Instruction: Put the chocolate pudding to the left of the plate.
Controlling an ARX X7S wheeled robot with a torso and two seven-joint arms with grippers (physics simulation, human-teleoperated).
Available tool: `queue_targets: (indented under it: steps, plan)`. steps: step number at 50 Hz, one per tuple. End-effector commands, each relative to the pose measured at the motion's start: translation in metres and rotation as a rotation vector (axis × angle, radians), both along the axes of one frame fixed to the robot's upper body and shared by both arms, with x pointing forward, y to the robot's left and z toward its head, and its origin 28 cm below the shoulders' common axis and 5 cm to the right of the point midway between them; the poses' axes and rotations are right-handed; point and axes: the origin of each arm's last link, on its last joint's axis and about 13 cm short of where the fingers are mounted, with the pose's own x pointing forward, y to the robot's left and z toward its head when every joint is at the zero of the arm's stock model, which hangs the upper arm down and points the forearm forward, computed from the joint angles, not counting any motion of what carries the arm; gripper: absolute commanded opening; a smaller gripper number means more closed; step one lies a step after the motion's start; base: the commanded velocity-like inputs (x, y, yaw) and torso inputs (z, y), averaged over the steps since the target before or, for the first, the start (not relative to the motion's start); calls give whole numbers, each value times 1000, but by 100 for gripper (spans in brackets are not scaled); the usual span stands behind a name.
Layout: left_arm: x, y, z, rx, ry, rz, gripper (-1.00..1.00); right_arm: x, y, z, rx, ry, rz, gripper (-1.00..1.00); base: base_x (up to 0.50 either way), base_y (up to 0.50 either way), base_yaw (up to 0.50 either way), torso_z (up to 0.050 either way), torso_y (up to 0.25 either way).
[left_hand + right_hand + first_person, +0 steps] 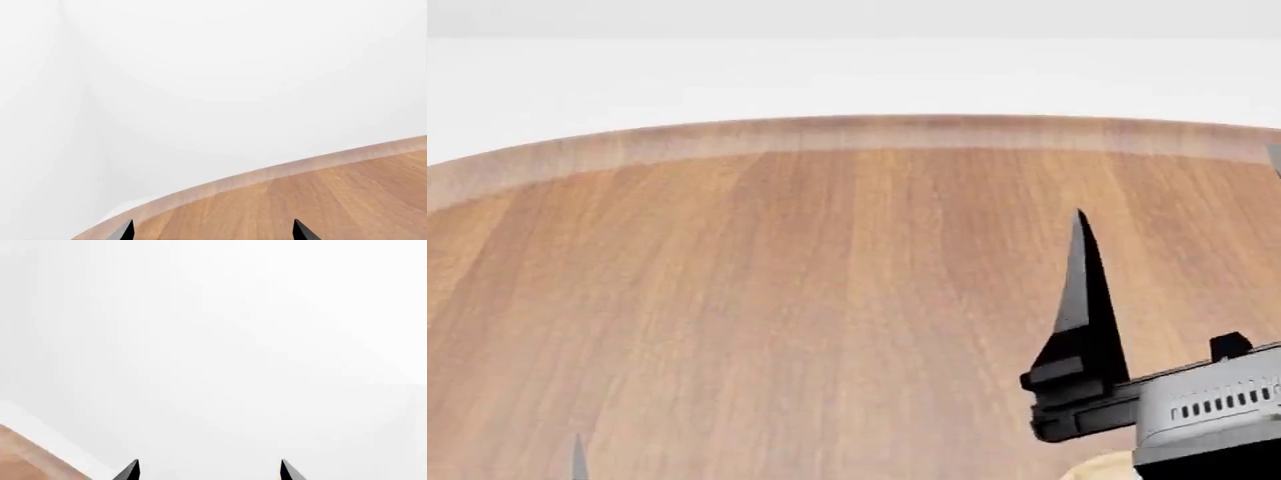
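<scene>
We hold our right gripper [1174, 190] spread above the round wooden table [761, 300], one dark finger [1078, 290] pointing at the far edge. Our left gripper [213, 231] is spread too, empty over the table near its rim. A pale sliver at the head view's lower edge may be the plate [1108, 467]; the chocolate pudding is out of sight.

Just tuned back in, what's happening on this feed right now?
Nothing is being handled yet. The head view shows a bare stretch of the round light-brown wooden table, with the right pincer raised over it, open and empty. The left pincer is also open, its tips apart above the table edge. The pudding carton can't be made out in any view, and only a sliver of the plate shows at the head view's lower edge.
</scene>
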Motion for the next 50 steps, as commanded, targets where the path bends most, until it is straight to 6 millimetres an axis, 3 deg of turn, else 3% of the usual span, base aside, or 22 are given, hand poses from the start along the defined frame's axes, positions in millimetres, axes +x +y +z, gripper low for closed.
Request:
queue_targets:
  steps: [1, 5, 10, 17, 36, 50]
  plan:
    - [2, -1, -3, 3, 11, -3, 100, 8, -34, 54, -442, 203, 155, 100, 0, 0, 0, 0, 0]
    - [2, -1, -3, 3, 12, -7, 100, 7, -39, 58, -479, 387, 268, 100, 0, 0, 0, 0, 0]
    - [2, -2, -4, 7, 15, -9, 100, 9, -41, 43, -671, 621, 395, 100, 0, 0, 0, 0, 0]
    - [1, -3, -4, 12, 18, -13, 100, 18, -39, 38, -705, 664, 405, 100, 0, 0, 0, 0, 0]
    - [2, -4, -5, 16, 24, -20, 100, 31, -29, -22, -758, 856, 527, 100, 0, 0, 0, 0, 0]
    - [2, -5, -6, 18, 25, -23, 100, 35, -23, -52, -772, 905, 576, 100, 0, 0, 0, 0, 0]
